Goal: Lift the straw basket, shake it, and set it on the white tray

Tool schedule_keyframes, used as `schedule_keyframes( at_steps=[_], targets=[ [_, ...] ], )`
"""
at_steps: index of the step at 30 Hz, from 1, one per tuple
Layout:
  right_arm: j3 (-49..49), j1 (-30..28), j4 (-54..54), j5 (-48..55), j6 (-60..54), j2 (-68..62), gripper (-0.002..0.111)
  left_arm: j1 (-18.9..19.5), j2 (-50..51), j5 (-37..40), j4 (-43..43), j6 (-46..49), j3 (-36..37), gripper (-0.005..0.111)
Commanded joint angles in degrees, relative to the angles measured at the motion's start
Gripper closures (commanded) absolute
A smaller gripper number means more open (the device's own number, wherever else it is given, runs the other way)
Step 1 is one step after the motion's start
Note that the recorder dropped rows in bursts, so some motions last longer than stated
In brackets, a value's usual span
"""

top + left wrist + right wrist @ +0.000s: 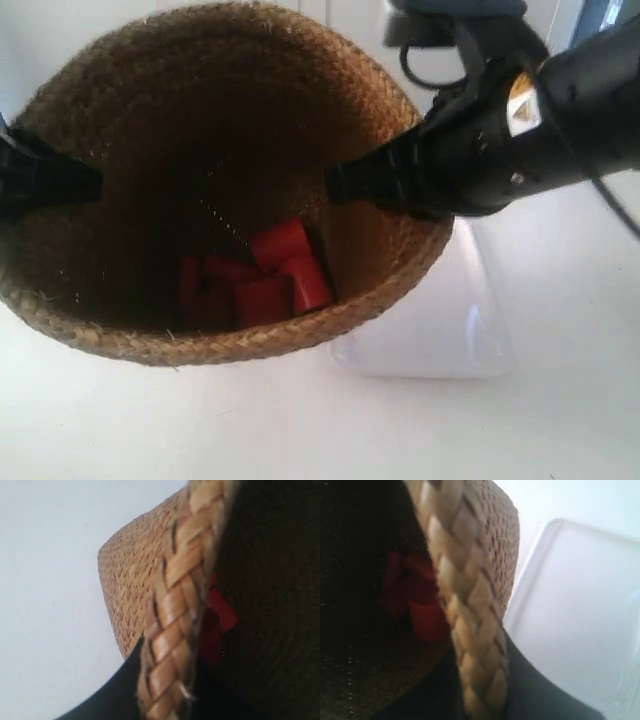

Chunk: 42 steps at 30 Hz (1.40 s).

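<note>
The straw basket (130, 150) fills most of the exterior view, tilted so its dark inside faces the camera, with several red blocks (270, 275) lying at its bottom. The arm at the exterior view's left pinches the rim at the left; this is my left gripper (165, 680), shut on the braided rim (180, 595). At the opposite rim my right gripper (480, 680) is shut on the rim (465, 595), one finger inside and one outside. The white tray (440, 330) lies on the table below and right of the basket, partly hidden by it; the right wrist view also shows the tray (580, 605).
The white tabletop (300, 430) spreads under and around the basket. The black right arm (540, 110) with its cable crosses the exterior view's upper right. The red blocks (420, 605) show inside the basket in both wrist views.
</note>
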State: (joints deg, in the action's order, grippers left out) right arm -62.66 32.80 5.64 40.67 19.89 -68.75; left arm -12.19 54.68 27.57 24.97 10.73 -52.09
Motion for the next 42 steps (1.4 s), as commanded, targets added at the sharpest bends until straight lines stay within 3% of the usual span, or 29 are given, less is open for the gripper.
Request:
schedule_keyframes(
  at_steps=[1, 3, 5, 12, 24, 26, 29, 31, 33, 34, 35, 37, 39, 42],
  targets=[
    [-1.22, 2.72, 5.66, -6.74, -0.35, 8.93, 0.108, 0.12, -8.27, -4.02, 7.41, 9.09, -6.11, 0.107],
    [5.22, 2.24, 10.48, -10.49, 2.4, 5.01, 0.108, 0.42, -5.52, -5.6, 5.27, 10.08, -0.14, 0.107],
    [5.87, 0.79, 10.9, -2.91, 6.16, -0.82, 0.108, 1.3, -2.59, -3.72, 3.1, 4.04, 2.14, 0.107],
    [4.44, 3.01, 7.36, -9.6, 3.33, 0.4, 0.108, 1.22, -4.03, -5.51, 5.39, 8.66, 0.64, 0.107],
    [5.62, 3.01, 10.01, -8.91, 3.85, -3.7, 0.108, 1.22, -2.04, -6.65, 5.41, 8.66, 6.13, 0.107],
    [3.92, 3.01, 9.56, -7.32, 3.85, -3.79, 0.108, 1.22, -2.04, -7.32, 5.41, 8.84, 5.25, 0.107],
    [-4.49, 4.13, 6.54, 1.18, -1.87, 0.76, 0.108, 1.22, -4.82, 1.19, 6.48, 8.84, -3.42, 0.107],
    [-7.38, 6.0, 5.31, 0.22, -3.1, 5.26, 0.108, 1.22, -7.81, 3.1, 8.46, 11.4, -9.03, 0.107],
    [-0.81, 7.75, 7.75, -11.84, -2.02, 7.26, 0.108, 1.47, -7.2, -2.47, 4.45, 11.31, -3.45, 0.107],
    [3.05, 7.61, 10.8, -15.48, -0.11, 5.58, 0.108, 1.93, -5.27, -2.96, 2.23, 6.56, -0.37, 0.107],
    [5.76, 6.22, 15.22, -12.64, 4.56, 1.86, 0.108, 2.66, -2.96, -2.23, 0.12, 1.49, 1.63, 0.107],
    [5.31, 5.07, 15.52, -3.72, 9.35, -1.63, 0.108, 2.85, -1.74, -1.73, 0.29, 1.76, 2.09, 0.107],
    [5.18, 5.88, 14.53, -4.56, 7.96, -1.32, 0.108, 2.07, -2.72, -4.1, 5.02, 8.57, 1.29, 0.107],
    [5.04, 6.0, 15.81, -8.19, 7.71, 0.9, 0.108, 2.35, -3.32, -4.93, 5.16, 9.23, -0.53, 0.107]
  ],
)
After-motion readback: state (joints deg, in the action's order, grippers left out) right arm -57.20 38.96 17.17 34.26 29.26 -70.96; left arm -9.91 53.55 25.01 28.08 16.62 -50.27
